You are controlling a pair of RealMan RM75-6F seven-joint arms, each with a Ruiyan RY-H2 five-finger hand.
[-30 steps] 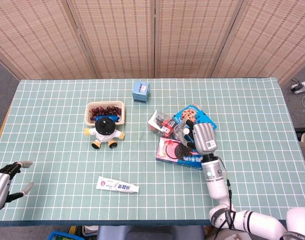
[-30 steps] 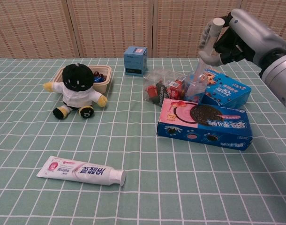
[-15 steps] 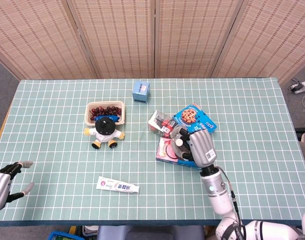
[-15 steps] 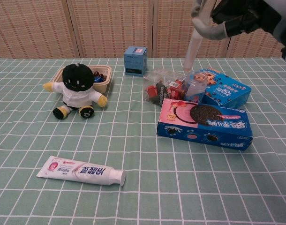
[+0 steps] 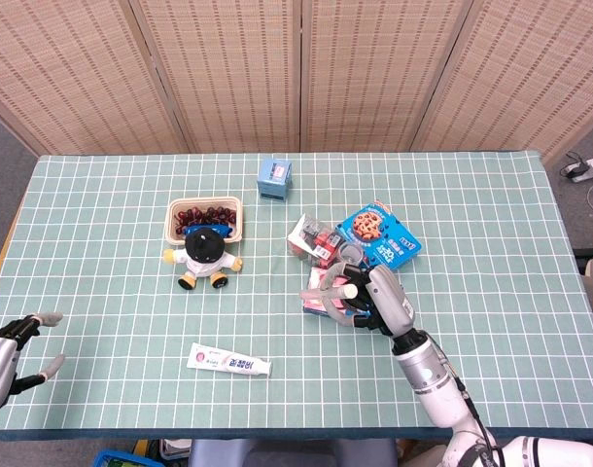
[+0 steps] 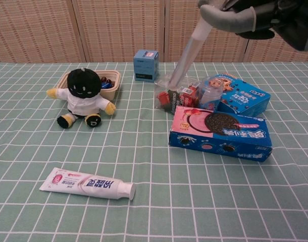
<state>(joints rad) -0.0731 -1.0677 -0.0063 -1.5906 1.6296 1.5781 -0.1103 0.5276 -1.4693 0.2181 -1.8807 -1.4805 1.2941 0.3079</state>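
Note:
My right hand (image 5: 376, 298) hangs raised over the pink-and-blue cookie box (image 5: 326, 295) and grips a slender translucent tube (image 6: 187, 54). In the chest view the hand (image 6: 255, 14) is at the top right edge, and the tube slants down-left towards the clear bag of red packets (image 6: 175, 93). The tube's pale end (image 5: 340, 289) shows beside the fingers in the head view. My left hand (image 5: 7, 356) sits at the table's near left corner, fingers apart and holding nothing. It is outside the chest view.
A blue cookie box (image 5: 379, 233) and a small clear bottle (image 6: 209, 94) lie behind the pink one. A black-headed plush toy (image 5: 205, 254) sits before a bowl of dark fruit (image 5: 205, 216). A small blue box (image 5: 273, 177) stands at the back, and a toothpaste tube (image 5: 228, 362) lies near the front.
My right hand has risen and drawn back toward me, lifting the translucent tube out of the pile and tilting it down-left. The left hand has not moved.

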